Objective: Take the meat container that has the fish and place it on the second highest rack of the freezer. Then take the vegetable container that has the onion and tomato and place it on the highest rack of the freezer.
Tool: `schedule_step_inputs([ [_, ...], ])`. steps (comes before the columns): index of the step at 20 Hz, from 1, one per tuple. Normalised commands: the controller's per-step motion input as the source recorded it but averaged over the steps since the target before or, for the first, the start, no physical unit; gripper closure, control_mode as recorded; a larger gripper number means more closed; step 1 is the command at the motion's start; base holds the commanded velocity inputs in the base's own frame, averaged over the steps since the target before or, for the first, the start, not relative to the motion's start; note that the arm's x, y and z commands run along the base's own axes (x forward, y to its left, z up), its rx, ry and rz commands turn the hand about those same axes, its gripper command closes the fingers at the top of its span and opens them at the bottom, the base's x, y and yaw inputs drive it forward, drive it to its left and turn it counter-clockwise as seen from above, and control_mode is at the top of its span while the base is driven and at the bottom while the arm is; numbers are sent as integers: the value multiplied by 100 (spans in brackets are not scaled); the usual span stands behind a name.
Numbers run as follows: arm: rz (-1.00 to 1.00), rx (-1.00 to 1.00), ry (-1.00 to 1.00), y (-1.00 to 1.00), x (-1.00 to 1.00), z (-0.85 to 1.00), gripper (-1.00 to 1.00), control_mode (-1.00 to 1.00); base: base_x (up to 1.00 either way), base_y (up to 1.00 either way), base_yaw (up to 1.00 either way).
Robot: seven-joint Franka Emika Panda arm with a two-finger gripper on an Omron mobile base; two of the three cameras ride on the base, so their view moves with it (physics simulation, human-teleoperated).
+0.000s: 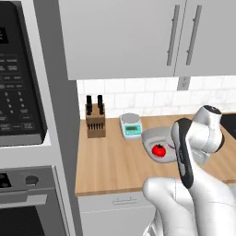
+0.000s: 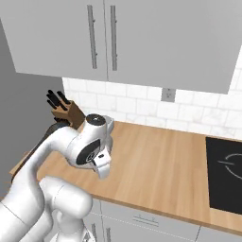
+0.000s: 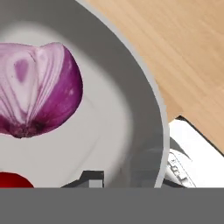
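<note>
Hand view is taken from close above a grey vegetable container (image 3: 131,109), inside which a cut purple onion (image 3: 37,89) is seen at the upper left and a sliver of the red tomato (image 3: 13,180) at the lower left edge. One dark fingertip (image 3: 89,178) is seen at the bottom, over the container's inner floor near its rim; whether the jaws are clamped on the rim or merely narrowed beside it cannot be told. Beyond the rim, the wooden counter (image 3: 192,52) is shown, and a white object with a dark edge is seen at the lower right, too cropped to be named. From the left base view, the same container (image 1: 152,137) is placed on the counter with the tomato (image 1: 159,150) inside it, partly hidden by the arm. A green-and-white kitchen scale (image 1: 130,125) is set just behind it, and a knife block (image 1: 95,120) stands further left. A black cooktop (image 2: 224,175) is seen at the right of the right base view.
</note>
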Motion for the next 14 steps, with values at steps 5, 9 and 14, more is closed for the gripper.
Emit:
schedule_step_inputs([
  [5, 1, -18, 0, 59, -99, 52, 100, -100, 0, 0, 0],
  [9, 0, -8, -10, 28, -100, 42, 100, -100, 0, 0, 0],
  [14, -1, -4, -26, 25, -100, 24, 100, -100, 0, 0, 0],
])
